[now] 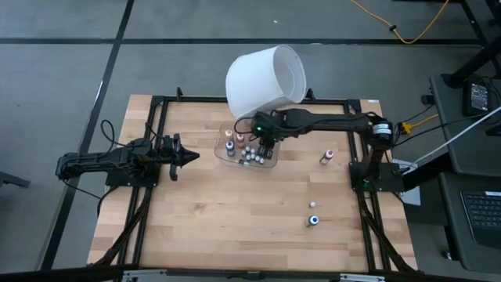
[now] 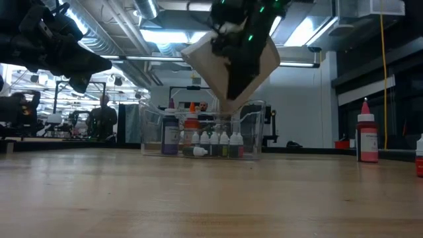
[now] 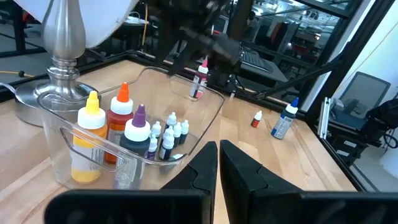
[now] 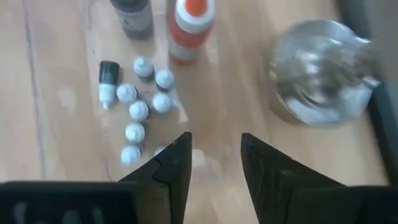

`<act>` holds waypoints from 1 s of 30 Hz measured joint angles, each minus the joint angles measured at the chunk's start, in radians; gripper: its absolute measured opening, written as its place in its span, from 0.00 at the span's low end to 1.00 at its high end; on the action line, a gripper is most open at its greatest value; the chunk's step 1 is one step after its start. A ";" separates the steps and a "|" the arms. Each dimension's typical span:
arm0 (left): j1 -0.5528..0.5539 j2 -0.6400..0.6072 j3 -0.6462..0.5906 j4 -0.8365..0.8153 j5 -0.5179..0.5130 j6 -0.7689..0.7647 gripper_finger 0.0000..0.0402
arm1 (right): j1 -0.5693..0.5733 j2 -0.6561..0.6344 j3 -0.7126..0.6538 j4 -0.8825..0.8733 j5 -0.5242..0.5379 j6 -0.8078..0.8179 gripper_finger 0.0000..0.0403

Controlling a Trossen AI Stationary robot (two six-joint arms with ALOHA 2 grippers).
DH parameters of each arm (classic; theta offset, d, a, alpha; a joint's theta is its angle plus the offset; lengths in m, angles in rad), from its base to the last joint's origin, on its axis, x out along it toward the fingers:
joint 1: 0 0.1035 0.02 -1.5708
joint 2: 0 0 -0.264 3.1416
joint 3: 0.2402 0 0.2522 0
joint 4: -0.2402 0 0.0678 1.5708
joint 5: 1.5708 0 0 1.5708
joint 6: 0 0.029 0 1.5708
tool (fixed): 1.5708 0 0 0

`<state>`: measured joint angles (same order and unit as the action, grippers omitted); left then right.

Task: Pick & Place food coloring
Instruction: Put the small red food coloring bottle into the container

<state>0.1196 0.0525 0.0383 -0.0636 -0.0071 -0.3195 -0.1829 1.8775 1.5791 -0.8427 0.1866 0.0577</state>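
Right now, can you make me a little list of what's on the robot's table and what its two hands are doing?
tray: clear plastic tray mid-table, by the lamp
in tray: tall bottles and tiny white-capped bottles
outside tray: pink-capped bottle, one tiny white-capped bottle and one tall blue-capped bottle on the right side
right gripper: open, empty, above the tray
left gripper: shut, empty, waiting at the left
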 joint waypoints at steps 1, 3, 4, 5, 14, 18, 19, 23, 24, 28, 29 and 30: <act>0.000 0.000 0.000 0.000 0.000 0.000 0.04 | 0.012 -0.021 0.000 -0.028 0.029 0.016 0.34; 0.000 0.000 0.000 0.000 0.000 0.000 0.04 | 0.039 -0.064 0.000 -0.102 0.093 0.051 0.33; 0.000 0.000 0.000 0.000 0.000 0.000 0.04 | 0.056 -0.084 0.000 -0.141 0.132 0.076 0.33; 0.000 0.000 0.000 0.000 0.000 0.000 0.04 | 0.073 -0.106 0.000 -0.183 0.171 0.104 0.33; 0.000 0.000 0.000 0.000 0.000 0.000 0.04 | 0.230 -0.275 0.001 -0.548 0.263 0.376 0.31; 0.000 0.000 0.000 0.000 0.000 0.000 0.04 | 0.353 -0.321 -0.011 -0.580 0.284 0.436 0.31; 0.000 0.000 0.000 0.000 0.000 0.000 0.04 | 0.389 -0.337 -0.031 -0.570 0.283 0.449 0.31; 0.000 0.000 0.000 0.000 0.000 0.000 0.04 | 0.513 -0.394 -0.189 -0.506 0.236 0.583 0.31; 0.000 0.000 0.000 0.000 0.000 0.000 0.04 | 0.539 -0.408 -0.239 -0.487 0.218 0.623 0.31; 0.000 0.000 0.000 0.000 0.000 0.000 0.04 | 0.617 -0.465 -0.423 -0.339 0.105 0.752 0.31; 0.000 0.000 0.000 0.000 0.000 0.000 0.04 | 0.629 -0.475 -0.464 -0.290 0.069 0.779 0.31; 0.000 0.000 0.000 0.000 0.000 0.000 0.04 | 0.637 -0.483 -0.498 -0.247 0.038 0.808 0.31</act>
<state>0.1196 0.0525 0.0383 -0.0639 -0.0071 -0.3195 0.4540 1.3950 1.0813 -1.0897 0.2245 0.8658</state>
